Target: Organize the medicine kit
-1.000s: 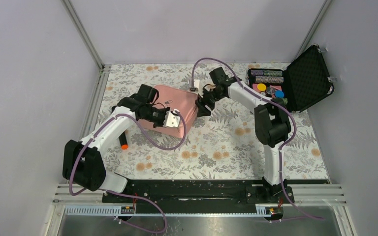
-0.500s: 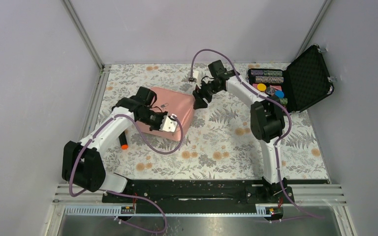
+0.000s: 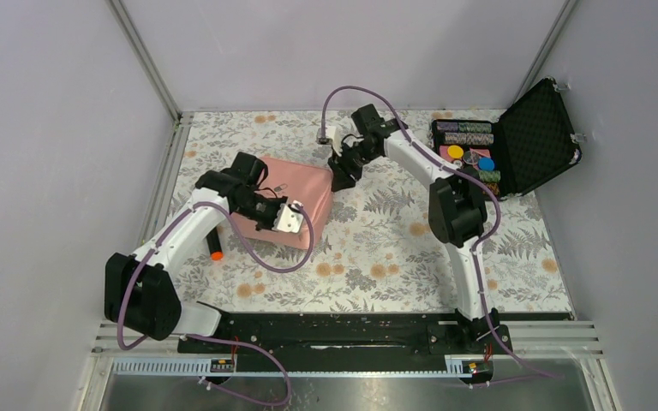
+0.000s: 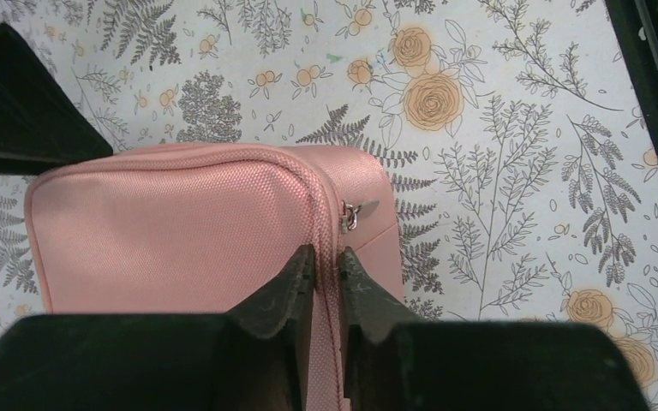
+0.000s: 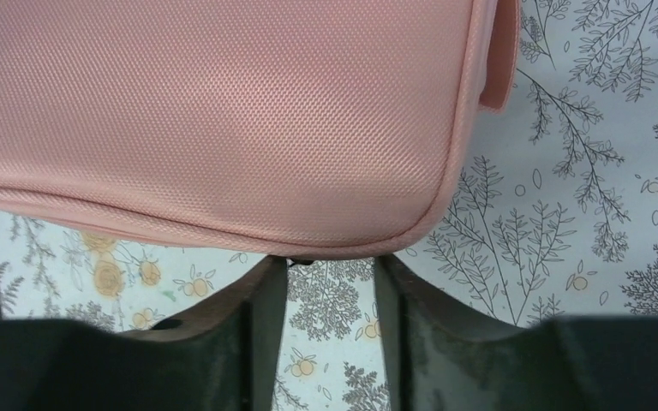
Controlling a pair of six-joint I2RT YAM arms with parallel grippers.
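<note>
Our left pincer (image 4: 327, 257) pinches the pink medicine kit (image 4: 180, 231) along its zipper ridge (image 4: 319, 214). We see our right pincer (image 5: 331, 264) spread at the kit's edge, gripping nothing.

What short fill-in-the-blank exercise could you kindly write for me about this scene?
1. The left gripper pinches the zip seam of the ____ medicine kit.
2. The right gripper is ____, with nothing between its jaws, at the kit's edge.
3. The colourful chips lie in the ____ case, whose lid is raised.
4. The table cloth carries a ____ print.

Missing words: pink; open; black; floral.
</note>
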